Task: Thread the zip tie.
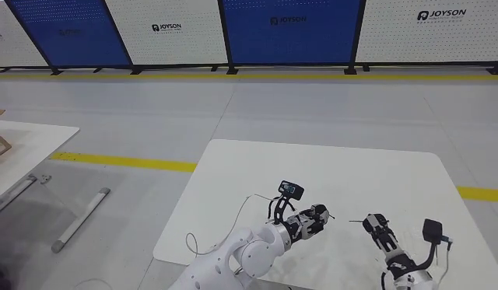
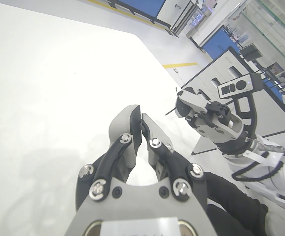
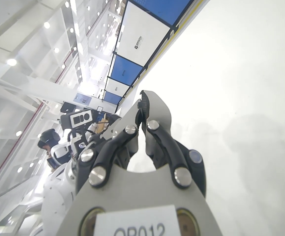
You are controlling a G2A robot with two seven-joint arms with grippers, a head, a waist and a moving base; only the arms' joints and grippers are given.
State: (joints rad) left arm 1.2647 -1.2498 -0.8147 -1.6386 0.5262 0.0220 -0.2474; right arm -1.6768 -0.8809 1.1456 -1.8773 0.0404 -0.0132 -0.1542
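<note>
Zip tie point(image 2: 171, 110): a thin black strip, held in the air over the white table point(image 1: 350, 165), near its near edge and approx. halfway between the two grippers. In the left wrist view we see it pinched in the right gripper point(image 2: 179, 101). One short end pokes out toward the left gripper point(image 2: 141, 122), and another thin tip sticks out the far side. In the top view it's a dark sliver point(image 1: 354, 221) off the right gripper's tip point(image 1: 369, 222), pointing at the left one.

R gripper is clenched on the strip, and its own wrist view shows the pads point(image 3: 144, 103) pressed together w/ a dark bit between them at the tip point(image 3: 140, 104). L gripper is also clenched: its ribbed black pads point(image 2: 135, 124) nearly meet, w/ a small dark piece nipped between. In the top view a short sliver sticks out of its tip point(image 1: 322, 212) toward the right gripper. The two slivers don't join; a small gap sits between them.

The L gripper is near the middle of the near edge, the R gripper closer to the right edge. They're tip to tip, near but apart.

Further out: a second white table point(image 1: 31, 146) off the left side, a yellow floor line point(image 1: 124, 162), and blue and white panels point(image 1: 292, 18) along the back.
</note>
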